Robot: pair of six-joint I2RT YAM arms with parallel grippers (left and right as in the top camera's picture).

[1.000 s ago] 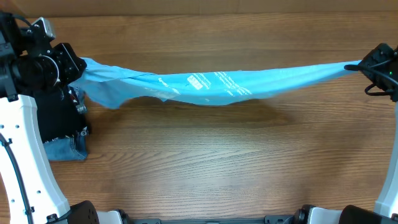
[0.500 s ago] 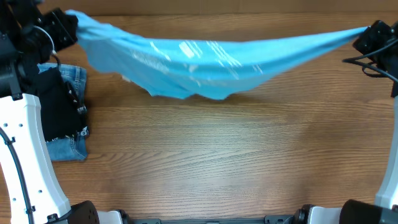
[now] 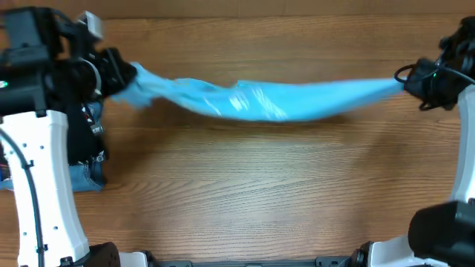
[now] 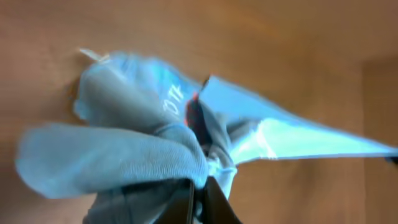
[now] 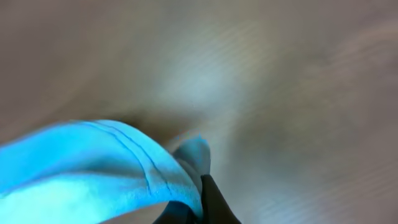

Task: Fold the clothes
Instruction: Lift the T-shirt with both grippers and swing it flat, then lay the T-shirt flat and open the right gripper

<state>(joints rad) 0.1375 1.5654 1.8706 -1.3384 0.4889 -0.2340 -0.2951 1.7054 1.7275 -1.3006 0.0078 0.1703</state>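
The clothes, a light sky-blue T-shirt [image 3: 260, 100], hang stretched in a sagging band above the table between both arms. White lettering shows on its middle. My left gripper [image 3: 122, 74] is shut on the shirt's left end, where cloth bunches over the fingers [image 4: 211, 199]. My right gripper [image 3: 408, 80] is shut on the right end; a hemmed blue edge [image 5: 124, 168] drapes over its dark fingers [image 5: 214, 205]. Both wrist views are blurred.
A black garment with white print [image 3: 85, 137] lies on folded blue denim jeans [image 3: 82, 178] at the table's left edge, under the left arm. The wooden table [image 3: 260, 193] spreads below the shirt.
The shirt was swung up toward the far edge, then brought back down. Both grippers have moved inward, the right one also toward the near side, and the cloth now hangs narrower.
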